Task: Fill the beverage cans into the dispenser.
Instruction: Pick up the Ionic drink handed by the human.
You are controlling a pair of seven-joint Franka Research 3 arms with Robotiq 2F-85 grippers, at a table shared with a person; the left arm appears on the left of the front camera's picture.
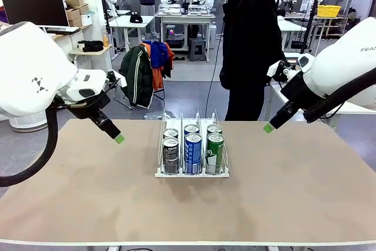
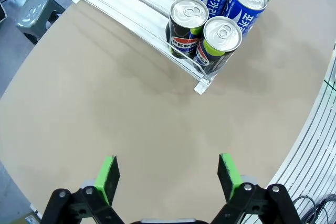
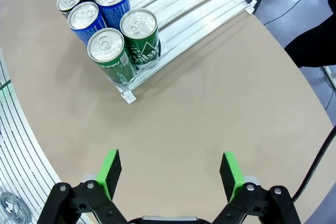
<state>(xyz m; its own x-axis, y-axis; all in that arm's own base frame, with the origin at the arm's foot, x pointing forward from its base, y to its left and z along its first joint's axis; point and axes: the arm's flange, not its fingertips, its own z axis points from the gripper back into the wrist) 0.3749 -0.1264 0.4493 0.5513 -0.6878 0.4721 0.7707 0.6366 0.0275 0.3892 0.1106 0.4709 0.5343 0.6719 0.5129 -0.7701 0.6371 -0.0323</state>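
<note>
The dispenser (image 1: 191, 173) stands mid-table with several beverage cans upright at its near end: a black one (image 1: 170, 156), a blue one (image 1: 192, 153) and a green one (image 1: 214, 152) in front, another behind each. My left gripper (image 1: 119, 139) hovers open to its left, above the table. My right gripper (image 1: 268, 127) hovers open to its right. In the left wrist view the open gripper (image 2: 168, 176) holds nothing, with the black Pepsi cans (image 2: 188, 24) ahead. In the right wrist view the open gripper (image 3: 170, 173) faces the green cans (image 3: 139, 38) in the dispenser (image 3: 194, 9).
A person in black (image 1: 249, 45) stands at the far side of the table. Bare tabletop (image 1: 88, 198) lies to the left, to the right and in front of the rack. The far halves of the rack's lanes (image 2: 136, 3) hold no cans.
</note>
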